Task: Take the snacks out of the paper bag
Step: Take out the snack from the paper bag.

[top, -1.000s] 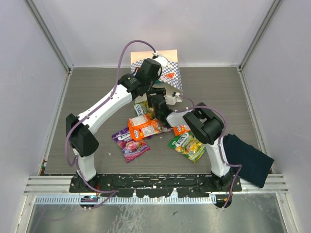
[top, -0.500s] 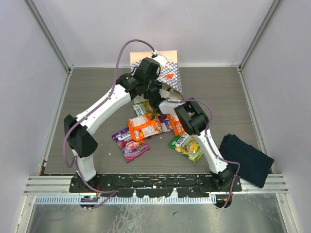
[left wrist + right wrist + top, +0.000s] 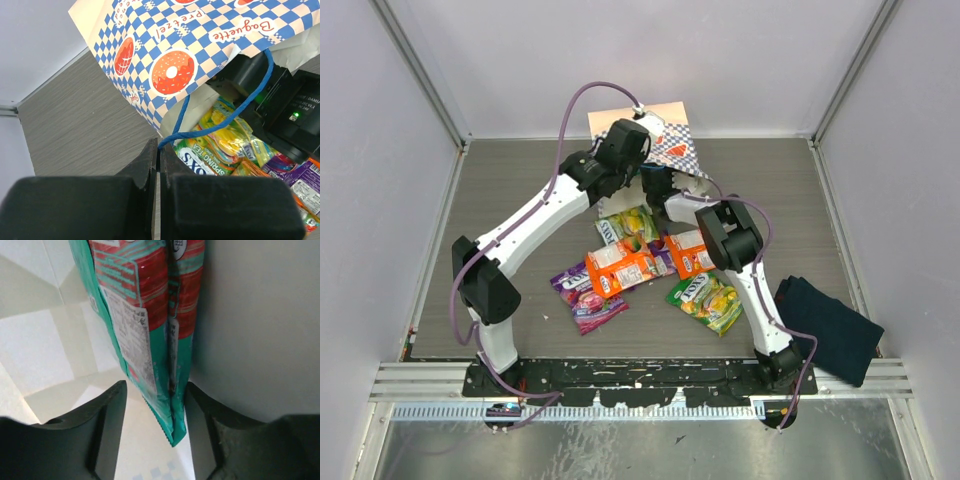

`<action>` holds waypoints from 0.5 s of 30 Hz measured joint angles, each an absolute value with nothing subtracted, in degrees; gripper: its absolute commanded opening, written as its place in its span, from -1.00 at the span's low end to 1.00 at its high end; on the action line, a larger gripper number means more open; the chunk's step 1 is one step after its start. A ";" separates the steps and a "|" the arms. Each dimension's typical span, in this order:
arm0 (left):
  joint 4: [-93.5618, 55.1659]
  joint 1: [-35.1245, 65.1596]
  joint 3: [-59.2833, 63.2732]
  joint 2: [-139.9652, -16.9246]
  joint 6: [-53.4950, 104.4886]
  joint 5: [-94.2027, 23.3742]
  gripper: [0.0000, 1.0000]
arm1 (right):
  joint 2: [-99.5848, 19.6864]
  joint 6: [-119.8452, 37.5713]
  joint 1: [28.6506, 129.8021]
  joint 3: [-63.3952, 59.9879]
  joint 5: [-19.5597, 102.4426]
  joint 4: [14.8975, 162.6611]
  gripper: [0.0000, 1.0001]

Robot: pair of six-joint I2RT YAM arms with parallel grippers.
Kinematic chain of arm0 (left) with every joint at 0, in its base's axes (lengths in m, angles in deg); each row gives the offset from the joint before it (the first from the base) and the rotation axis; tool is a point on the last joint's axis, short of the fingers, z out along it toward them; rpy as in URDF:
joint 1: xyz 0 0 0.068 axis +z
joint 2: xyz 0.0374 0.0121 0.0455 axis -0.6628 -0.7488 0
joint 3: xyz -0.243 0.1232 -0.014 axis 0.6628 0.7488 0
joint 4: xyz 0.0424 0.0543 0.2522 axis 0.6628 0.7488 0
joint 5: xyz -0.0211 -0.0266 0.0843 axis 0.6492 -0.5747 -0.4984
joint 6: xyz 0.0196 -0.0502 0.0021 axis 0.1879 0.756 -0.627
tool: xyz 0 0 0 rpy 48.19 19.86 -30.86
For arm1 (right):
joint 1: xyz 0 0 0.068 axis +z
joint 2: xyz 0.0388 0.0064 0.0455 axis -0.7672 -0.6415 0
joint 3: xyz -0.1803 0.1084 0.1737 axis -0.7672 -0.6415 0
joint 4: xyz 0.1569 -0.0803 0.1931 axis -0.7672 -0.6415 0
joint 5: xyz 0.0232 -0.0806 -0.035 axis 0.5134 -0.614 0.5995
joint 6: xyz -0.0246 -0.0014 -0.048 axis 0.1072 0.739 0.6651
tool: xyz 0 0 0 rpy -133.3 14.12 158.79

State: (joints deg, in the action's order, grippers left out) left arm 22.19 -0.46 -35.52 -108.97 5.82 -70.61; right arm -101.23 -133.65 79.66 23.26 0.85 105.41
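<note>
The paper bag lies at the back of the table, its mouth held up. My left gripper is shut on the bag's blue cord handle; it shows from above too. My right gripper is inside the bag, open, its fingers either side of two teal-and-red packets; the right finger touches them. From above, its fingers are hidden in the bag mouth. Several snacks lie on the table: green-yellow, orange, orange, purple, green-yellow.
A dark navy folded cloth lies at the right near edge. The right arm's black wrist fills the bag mouth in the left wrist view, with a green-yellow packet just below it. Grey walls enclose the table.
My right gripper has moved back from above the packets into the bag's mouth. The orange packets shifted slightly. My left gripper has kept hold of the cord.
</note>
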 measured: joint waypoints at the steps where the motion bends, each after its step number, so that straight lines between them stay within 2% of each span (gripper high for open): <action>1: 22.19 -0.46 -35.52 -108.97 5.86 -70.46 -1.00 | -101.17 -132.84 79.38 23.06 0.72 105.43 0.02; 4: 22.24 -0.48 -35.52 -108.97 5.97 -70.35 -1.00 | -101.17 -130.15 78.68 22.71 0.37 105.45 -0.01; 10: 22.24 -0.50 -35.52 -108.97 5.97 -70.35 -1.00 | -102.41 -125.04 78.00 24.99 0.70 106.15 -0.39; 12: 22.22 -0.50 -35.52 -108.97 5.97 -70.33 -1.00 | -103.66 -122.90 77.78 26.67 1.11 107.24 -0.58; 14: 22.22 -0.52 -35.52 -108.97 5.95 -70.33 -1.00 | -104.56 -120.93 77.61 27.81 1.70 108.34 -0.94; 15: 22.22 -0.52 -35.52 -108.97 5.95 -70.35 -1.00 | -104.80 -119.84 77.52 28.05 2.08 108.88 -0.98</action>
